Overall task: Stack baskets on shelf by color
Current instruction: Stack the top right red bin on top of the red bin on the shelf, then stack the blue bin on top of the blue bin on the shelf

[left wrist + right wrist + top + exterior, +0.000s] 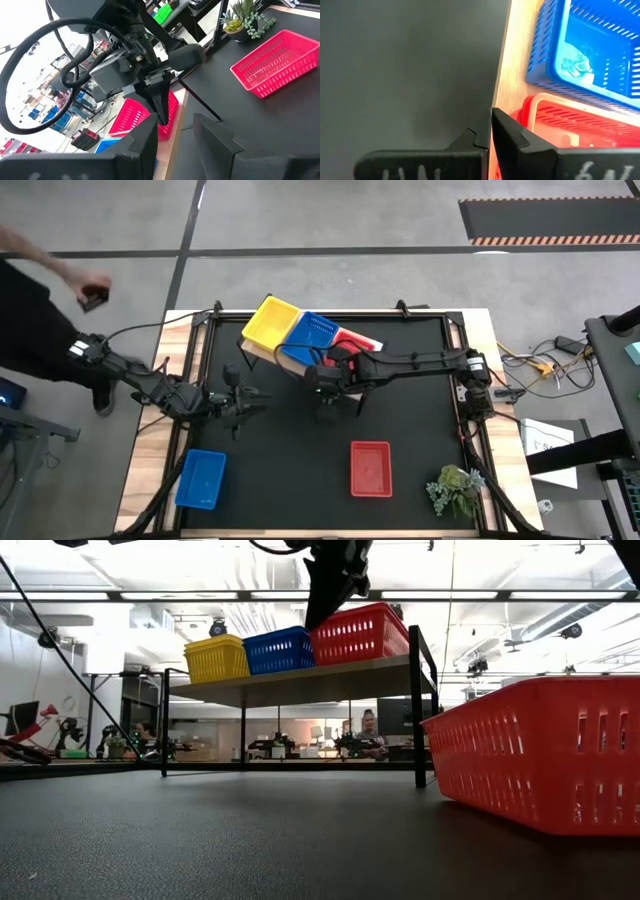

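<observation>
Right gripper closed at the shelf's front edge, left gripper waiting part open.

Nearest lie a loose red basket [371,468] and a loose blue basket [201,478] on the black table [290,460] — both well short of either gripper. The left gripper [235,402] hangs over the table, fingers apart and empty. Farther on, the right gripper [489,131] has its fingers pressed together, holding nothing, just beside the red basket on the shelf [580,125]. Beyond its fingertips the shelf [512,75] carries a blue basket on the shelf [590,45] and a yellow basket [271,323].

Perforated plastic mesh baskets [290,648], light wooden shelf [512,65] on black metal legs, matt black tabletop [250,840].
</observation>
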You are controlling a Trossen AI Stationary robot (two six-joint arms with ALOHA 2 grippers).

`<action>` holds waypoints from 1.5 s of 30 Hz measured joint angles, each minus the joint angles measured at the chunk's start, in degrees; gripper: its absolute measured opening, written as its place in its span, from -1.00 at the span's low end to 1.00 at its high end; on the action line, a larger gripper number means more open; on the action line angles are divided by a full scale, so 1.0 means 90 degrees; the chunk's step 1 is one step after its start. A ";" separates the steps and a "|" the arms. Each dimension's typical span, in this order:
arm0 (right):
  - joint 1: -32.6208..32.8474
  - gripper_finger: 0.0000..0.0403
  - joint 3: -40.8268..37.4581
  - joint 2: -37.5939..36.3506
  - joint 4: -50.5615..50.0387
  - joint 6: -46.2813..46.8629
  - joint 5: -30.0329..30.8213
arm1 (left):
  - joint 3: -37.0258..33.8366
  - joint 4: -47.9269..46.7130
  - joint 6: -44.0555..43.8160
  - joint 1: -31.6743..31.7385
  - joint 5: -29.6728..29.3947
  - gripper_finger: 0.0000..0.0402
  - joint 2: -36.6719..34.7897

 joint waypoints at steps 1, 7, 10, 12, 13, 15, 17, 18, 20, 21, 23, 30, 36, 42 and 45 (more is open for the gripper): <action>-0.0008 -0.96 -0.0002 0.0000 -0.0015 -0.0010 0.0001 | 0.0000 0.0000 0.0000 0.0000 0.0000 -0.46 0.0001; -0.0019 -0.96 -0.0003 -0.0005 -0.0089 -0.0075 0.0024 | 0.0000 0.0000 0.0001 0.0000 0.0000 -0.46 0.0005; -0.0013 -0.96 0.0025 -0.0005 -0.0107 -0.0157 0.0016 | 0.0000 0.0002 0.0001 -0.0001 0.0000 -0.46 0.0004; -0.0010 -0.96 0.0113 -0.0005 -0.0169 -0.0211 0.0010 | 0.0000 0.0002 0.0002 0.0002 0.0000 -0.46 0.0003; 0.0011 -0.96 0.0199 -0.0006 -0.0232 -0.0238 0.0007 | 0.0000 0.0002 0.0002 0.0001 0.0000 -0.46 0.0005; 0.0074 -0.96 0.0387 -0.0019 -0.0322 -0.0319 0.0015 | 0.0000 0.0002 0.0002 -0.0001 0.0000 -0.46 0.0012; 0.0195 -0.96 0.0539 -0.0078 -0.0332 -0.0451 0.0014 | 0.0000 0.0002 -0.0017 0.0001 0.0000 -0.46 0.0015; 0.0268 -0.96 0.0584 -0.0105 -0.0327 -0.0529 0.0007 | 0.0000 0.0004 -0.0032 0.0001 0.0000 -0.46 0.0017; 0.0421 -0.96 0.0604 -0.0175 -0.0305 -0.0689 0.0003 | 0.0000 0.0006 -0.0042 0.0001 0.0000 -0.46 0.0032; 0.0498 -0.96 0.0596 -0.0196 -0.0306 -0.0748 0.0004 | 0.0000 -0.0002 -0.0076 -0.0001 0.0000 -0.46 0.0035; 0.0657 -0.96 0.0509 -0.0245 -0.0313 -0.0841 0.0002 | 0.0000 0.0032 -0.0255 -0.0001 -0.0002 -0.46 0.0068; 0.1018 -0.96 0.0458 -0.0382 -0.1139 -0.0986 -0.0031 | 0.0005 0.0058 -0.0989 -0.0001 0.0022 -0.46 0.0304; 0.1074 -0.96 0.0155 -0.0760 -0.1151 -0.1174 -0.0046 | 0.0036 0.0139 -0.2052 -0.0001 0.0032 -0.46 0.0732; 0.1057 -0.96 -0.1286 -0.1497 0.0046 -0.1897 -0.0371 | 0.0035 0.0388 -0.4079 -0.0075 0.0072 -0.46 0.1316; 0.1028 -0.96 -0.2117 -0.2027 0.1002 -0.2349 -0.0750 | 0.0142 0.0372 -0.5021 -0.0226 0.0191 -0.46 0.1631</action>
